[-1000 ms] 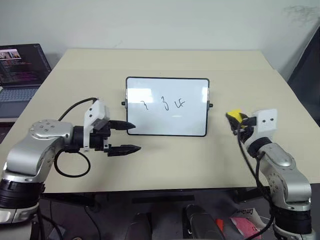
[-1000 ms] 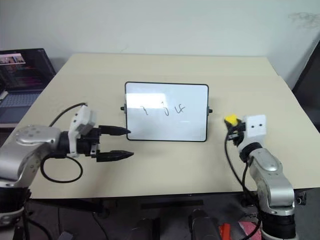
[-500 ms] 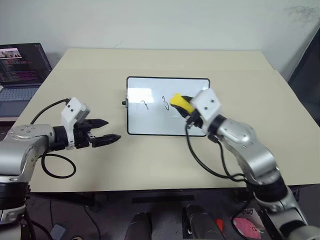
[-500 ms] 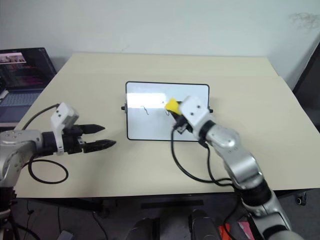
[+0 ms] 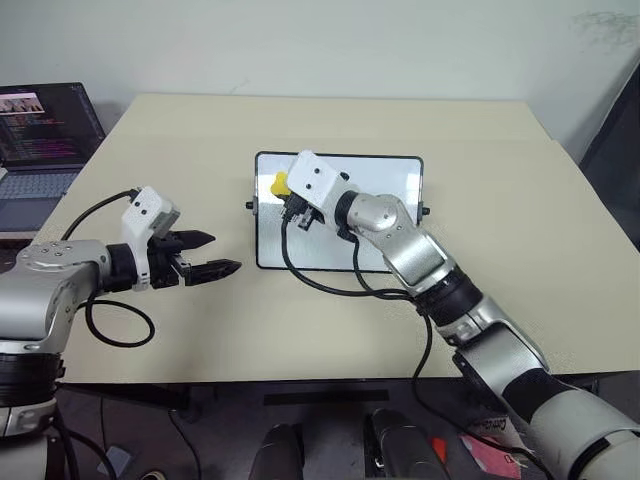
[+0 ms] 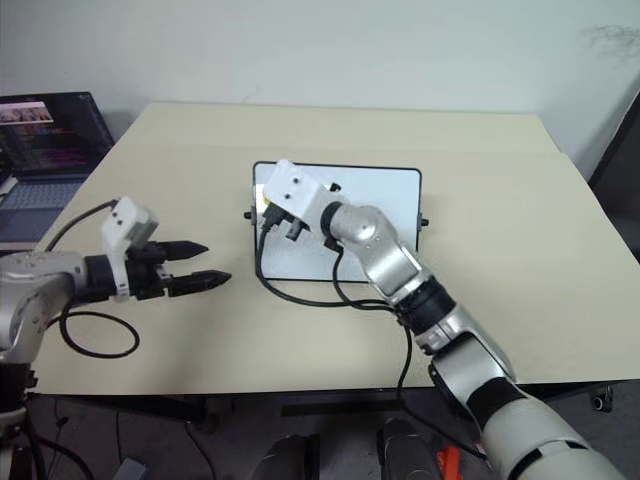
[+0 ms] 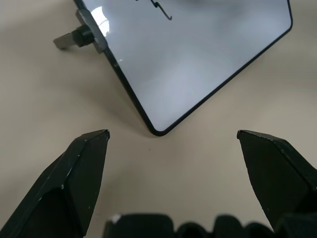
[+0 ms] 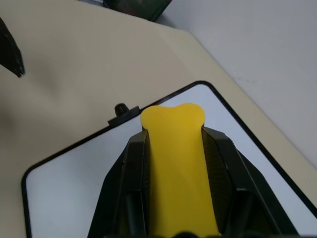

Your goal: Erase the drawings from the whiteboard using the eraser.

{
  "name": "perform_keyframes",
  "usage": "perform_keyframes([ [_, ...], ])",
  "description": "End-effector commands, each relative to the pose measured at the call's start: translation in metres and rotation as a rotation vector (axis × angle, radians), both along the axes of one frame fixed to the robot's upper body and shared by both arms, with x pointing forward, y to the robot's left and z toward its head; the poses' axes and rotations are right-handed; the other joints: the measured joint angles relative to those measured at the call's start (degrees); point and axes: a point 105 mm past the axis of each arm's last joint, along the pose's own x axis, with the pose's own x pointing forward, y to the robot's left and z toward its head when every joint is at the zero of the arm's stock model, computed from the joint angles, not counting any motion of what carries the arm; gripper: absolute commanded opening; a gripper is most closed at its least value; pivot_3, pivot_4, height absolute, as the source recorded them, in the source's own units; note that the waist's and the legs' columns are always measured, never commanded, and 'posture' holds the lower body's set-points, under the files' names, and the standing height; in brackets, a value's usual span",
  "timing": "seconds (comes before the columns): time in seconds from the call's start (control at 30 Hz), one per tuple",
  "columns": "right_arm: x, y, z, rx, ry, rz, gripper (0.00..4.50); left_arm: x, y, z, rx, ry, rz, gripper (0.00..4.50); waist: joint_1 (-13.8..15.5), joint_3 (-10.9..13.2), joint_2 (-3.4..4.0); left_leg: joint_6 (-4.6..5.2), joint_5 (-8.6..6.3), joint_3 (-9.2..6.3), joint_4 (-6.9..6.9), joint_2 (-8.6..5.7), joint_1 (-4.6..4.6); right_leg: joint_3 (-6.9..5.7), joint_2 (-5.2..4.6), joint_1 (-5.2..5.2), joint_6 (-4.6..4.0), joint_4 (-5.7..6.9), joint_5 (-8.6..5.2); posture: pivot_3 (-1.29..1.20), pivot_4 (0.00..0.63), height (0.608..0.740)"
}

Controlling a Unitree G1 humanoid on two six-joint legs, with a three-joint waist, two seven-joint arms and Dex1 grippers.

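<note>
on the tan table (image 5: 300, 320), right fingers (image 8: 208, 168) clamp the eraser (image 8: 176, 163) at the whiteboard (image 5: 385, 215); left fingers (image 7: 84, 173) apart.

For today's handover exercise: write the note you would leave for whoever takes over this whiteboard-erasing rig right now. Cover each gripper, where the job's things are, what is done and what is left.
Right gripper: shut on the eraser, held at the left end of the whiteboard.
Left gripper: open, holds nothing, above the table to the left of the board.
Whiteboard: standing mid-table, the right arm across it.
Drawings: one black mark shows near the board's left end in the left wrist view; the others cannot be made out.
Done: eraser picked up and brought to the board.
Left: wipe off whatever marks remain and check that the board is clean.
</note>
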Motion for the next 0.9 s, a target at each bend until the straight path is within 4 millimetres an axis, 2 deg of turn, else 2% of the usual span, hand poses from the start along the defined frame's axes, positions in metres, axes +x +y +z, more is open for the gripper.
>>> perform_keyframes([
  [0.03, 0.010, 0.004, 0.012, 0.000, -0.061, -0.010, 1.17, -0.002, -0.009, 0.011, 0.006, -0.058, -0.059, 4.50, -0.1, 0.0, 0.00, 0.00, 0.00, 0.00, 0.00, 0.01, 0.00, 0.00, 0.00, -0.01, 0.00, 0.01, 0.00, 0.00, 0.150, 0.740],
  [0.23, 0.022, 0.004, -0.010, -0.058, -0.004, -0.030, 1.17, -0.002, -0.015, 0.011, 0.006, -0.061, -0.083, 4.50, -0.2, 0.0, 0.00, 0.00, 0.00, -0.01, -0.02, 0.01, 0.00, 0.00, 0.01, -0.03, -0.01, 0.03, 0.00, 0.00, 0.150, 0.740],
  [0.37, 0.021, -0.004, -0.038, -0.126, 0.065, -0.023, 1.17, -0.002, -0.017, 0.011, 0.006, -0.062, -0.092, 4.50, -0.2, 0.0, -0.01, 0.00, 0.00, -0.02, 0.01, 0.00, 0.06, 0.00, 0.01, 0.00, -0.01, 0.11, 0.00, 0.00, 0.150, 0.740],
  [0.47, 0.018, -0.016, -0.067, -0.194, 0.137, -0.023, 1.17, -0.002, -0.018, 0.012, 0.007, -0.065, -0.097, 4.50, -0.1, 0.0, -0.05, 0.00, 0.00, -0.02, 0.15, -0.04, 0.15, 0.03, 0.01, 0.01, 0.00, 0.43, -0.05, 0.00, 0.150, 0.740],
  [0.53, 0.018, -0.022, -0.076, -0.225, 0.151, -0.031, 1.17, -0.001, -0.019, 0.012, 0.007, -0.067, -0.100, 4.50, -0.1, 0.0, -0.05, 0.00, 0.00, -0.03, 0.24, -0.04, 0.27, 0.02, 0.02, 0.06, 0.14, 0.63, -0.21, 0.00, 0.150, 0.740],
  [0.6, 0.018, -0.024, -0.078, -0.239, 0.157, -0.031, 1.17, -0.001, -0.020, 0.012, 0.008, -0.068, -0.103, 4.50, -0.1, 0.0, -0.05, 0.01, 0.01, -0.03, 0.37, -0.03, 0.47, 0.03, 0.05, 0.19, 0.14, 0.80, -0.25, 0.00, 0.150, 0.740],
  [0.73, 0.021, -0.024, -0.067, -0.230, 0.122, -0.039, 1.15, -0.001, -0.020, 0.012, 0.009, -0.068, -0.108, 4.50, -0.1, 0.0, -0.03, 0.19, 0.13, -0.05, 0.53, -0.02, 0.88, 0.04, 0.08, 0.56, -0.11, 0.87, -0.26, 0.00, 0.150, 0.740],
  [0.9, 0.030, -0.019, -0.035, -0.180, 0.014, -0.065, 1.15, -0.002, -0.020, 0.012, 0.011, -0.065, -0.112, 4.50, -0.1, 0.0, -0.02, 0.21, 0.16, 0.00, 0.81, -0.04, 0.83, 0.12, 0.07, 0.62, -0.10, 0.84, -0.22, 0.00, 0.150, 0.740],
])
